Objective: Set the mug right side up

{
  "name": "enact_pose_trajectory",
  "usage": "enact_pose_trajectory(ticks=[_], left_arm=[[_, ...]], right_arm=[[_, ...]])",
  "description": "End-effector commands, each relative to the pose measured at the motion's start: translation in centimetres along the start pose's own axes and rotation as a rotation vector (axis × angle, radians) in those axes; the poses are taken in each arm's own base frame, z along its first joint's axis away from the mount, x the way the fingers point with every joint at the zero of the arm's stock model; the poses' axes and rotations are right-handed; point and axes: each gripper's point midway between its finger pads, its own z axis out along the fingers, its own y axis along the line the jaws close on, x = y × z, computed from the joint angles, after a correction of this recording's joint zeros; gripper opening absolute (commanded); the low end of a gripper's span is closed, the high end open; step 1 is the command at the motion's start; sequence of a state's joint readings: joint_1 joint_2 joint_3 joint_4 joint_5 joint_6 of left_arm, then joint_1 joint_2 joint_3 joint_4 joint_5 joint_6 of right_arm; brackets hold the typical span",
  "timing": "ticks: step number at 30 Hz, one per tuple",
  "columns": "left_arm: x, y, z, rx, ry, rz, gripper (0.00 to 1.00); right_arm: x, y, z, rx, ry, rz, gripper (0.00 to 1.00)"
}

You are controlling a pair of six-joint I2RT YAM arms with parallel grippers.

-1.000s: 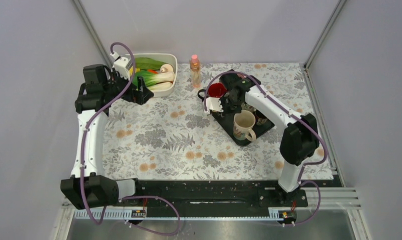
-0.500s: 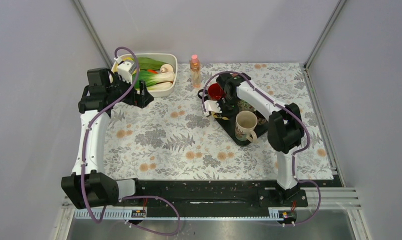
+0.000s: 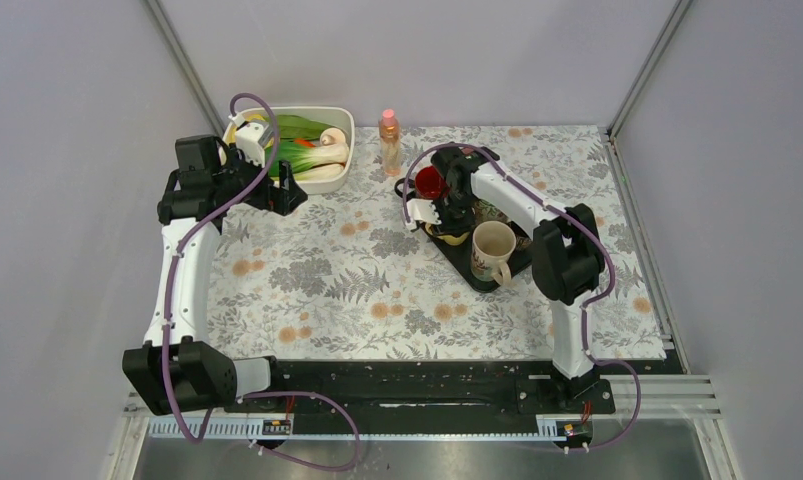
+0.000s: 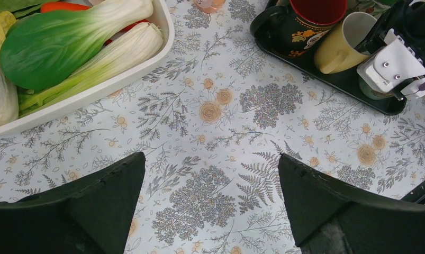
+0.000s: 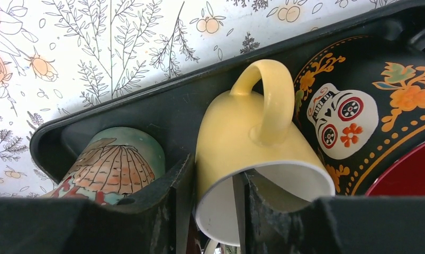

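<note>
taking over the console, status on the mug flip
Left gripper open over tablecloth. Right gripper straddles rim of yellow mug, letting go. Mug upright. Skull mug and shell mug crowd it.

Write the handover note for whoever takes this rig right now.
Left gripper: open, empty, hovering over the tablecloth near the vegetable tub.
Right gripper: fingers straddle the yellow mug rim, one inside, one outside; letting go.
Mug: in the black tray, beside the skull mug, mouth upward, standing upright.
Done: mug turned mouth-up.
Left: finish releasing, withdraw.
</note>
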State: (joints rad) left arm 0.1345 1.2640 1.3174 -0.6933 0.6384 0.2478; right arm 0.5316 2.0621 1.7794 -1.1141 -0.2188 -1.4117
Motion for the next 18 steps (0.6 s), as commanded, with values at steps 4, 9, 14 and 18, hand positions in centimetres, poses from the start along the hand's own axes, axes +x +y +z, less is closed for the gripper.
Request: enact_pose_trajectory(ticks=[4,9,14,18], left_arm=[[-1.5,0.5,-0.2,-0.025,-0.048,0.055,0.99],[-1.3,0.8,0.1,-0.028,-0.049,0.05,0.99],[-0.5,2.2,1.3,-0.074,-0.052,0.008,0.99],[0.7,4.5,3.0,-0.166,-0.097,-0.062,0.99]], right_arm=[[-1.5,-0.7,-3.6,0.095,-0.04,-0.019,0.47],[-4.1,-0.1,-7.2,0.16,-0.105,-0.066,0.68],[-8.3,1.1,-12.3,0.249,-0.273,-0.06,1.0],[-13.2,-1.3,-18.4,0.416,-0.599,0.266,0.99]])
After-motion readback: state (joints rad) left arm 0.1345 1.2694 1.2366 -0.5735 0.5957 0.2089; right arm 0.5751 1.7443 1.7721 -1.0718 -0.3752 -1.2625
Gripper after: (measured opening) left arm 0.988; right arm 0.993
